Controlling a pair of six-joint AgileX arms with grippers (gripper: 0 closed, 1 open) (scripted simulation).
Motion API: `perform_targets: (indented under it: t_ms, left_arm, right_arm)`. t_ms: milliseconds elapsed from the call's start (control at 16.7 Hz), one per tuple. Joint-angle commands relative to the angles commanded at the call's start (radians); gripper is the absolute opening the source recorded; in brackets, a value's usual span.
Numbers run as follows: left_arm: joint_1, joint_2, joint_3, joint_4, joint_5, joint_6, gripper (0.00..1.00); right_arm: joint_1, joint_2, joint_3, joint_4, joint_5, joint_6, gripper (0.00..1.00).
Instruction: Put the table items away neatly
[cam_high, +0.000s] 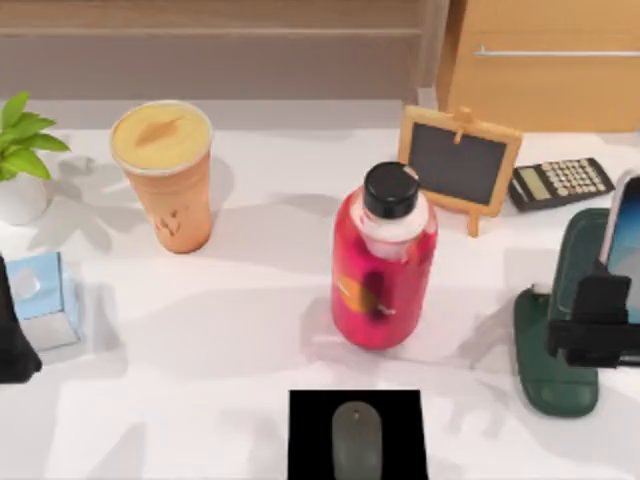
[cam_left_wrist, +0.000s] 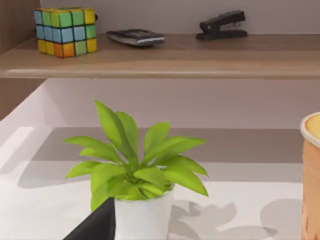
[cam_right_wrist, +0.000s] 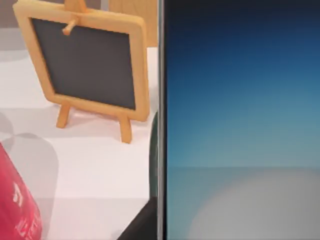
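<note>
The right pincer (cam_high: 600, 325) sits at the right edge of the surface (cam_high: 200, 330), closed on the smartphone (cam_high: 625, 250), which stands upright over the dark green stand (cam_high: 550, 350); in the right wrist view its blue screen (cam_right_wrist: 240, 120) is very close to the lens. Treat the phone as a thin, rigid slab with glossy, slippery faces: keep your hold across its narrow side edges, with moderate force and no twisting. The orange cup (cam_high: 165, 180) stands near the far left corner, beside the potted plant (cam_high: 20, 160). It is a tall tapered cup with a yellowish top, probably light and thin-walled; judge it easy to tip or crush, so take it around mid-height. The grey mouse (cam_high: 357, 440) lies on a black mat (cam_high: 357, 435) at the near edge, centre; it is a low, smooth, hard oval, best pinched across its long flanks. The left pincer (cam_high: 12, 330) is parked at the left edge; you cannot tell how far it is open. A red bottle (cam_high: 383, 265), a small chalkboard easel (cam_high: 458, 165) and a calculator (cam_high: 560, 183) also stand on the surface.
</note>
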Motion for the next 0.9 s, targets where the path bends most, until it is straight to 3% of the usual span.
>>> perform_targets:
  t_ms: [480, 900]
  left_arm:
    - [0.000, 0.000, 0.000, 0.000, 0.000, 0.000, 1.00]
    - [0.000, 0.000, 0.000, 0.000, 0.000, 0.000, 1.00]
  right_arm:
    - [-0.144, 0.038, -0.054, 0.216, -0.125, -0.134, 0.00]
    - [-0.199, 0.122, -0.072, 0.335, -0.146, -0.195, 0.00]
